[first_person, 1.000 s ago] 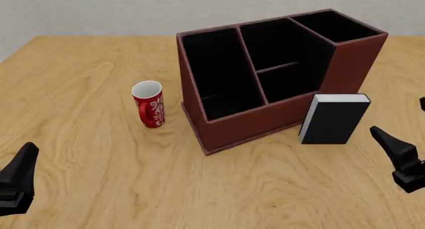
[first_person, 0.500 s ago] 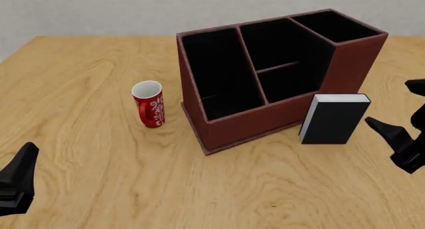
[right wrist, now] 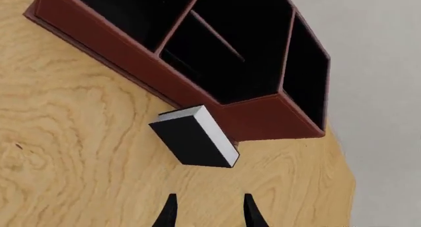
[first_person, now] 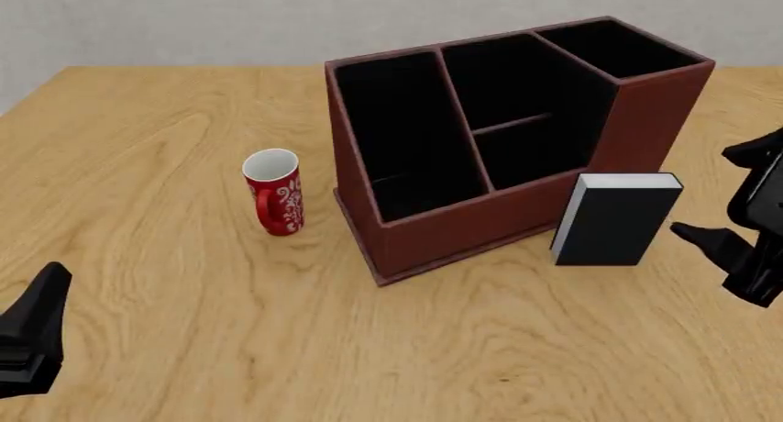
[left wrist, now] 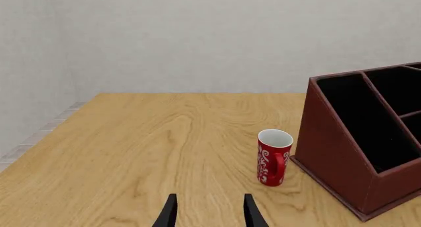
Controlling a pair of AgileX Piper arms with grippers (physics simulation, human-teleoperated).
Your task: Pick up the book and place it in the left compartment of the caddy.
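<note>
The black book point(first_person: 612, 225) with white page edges stands upright on the table, against the front of the red-brown caddy point(first_person: 435, 234) near its right end. The caddy's long left compartment point(first_person: 398, 138) is empty. My right gripper point(first_person: 722, 194) is open, turned on its side, just right of the book and apart from it. In the right wrist view the book point(right wrist: 191, 138) lies ahead of the open gripper point(right wrist: 208, 203), with the caddy point(right wrist: 131, 54) behind it. My left gripper point(first_person: 37, 321) is low at the near left, open and empty in the left wrist view point(left wrist: 209, 208).
A red mug point(first_person: 275, 193) with white pattern stands left of the caddy; it also shows in the left wrist view point(left wrist: 273, 157) beside the caddy's side wall point(left wrist: 335, 138). The wooden table point(first_person: 147, 147) ends at a pale wall behind.
My right gripper has risen and moved away from the near edge, turning on its side so both fingers show to the right of the book. The left arm, book and caddy have not moved.
</note>
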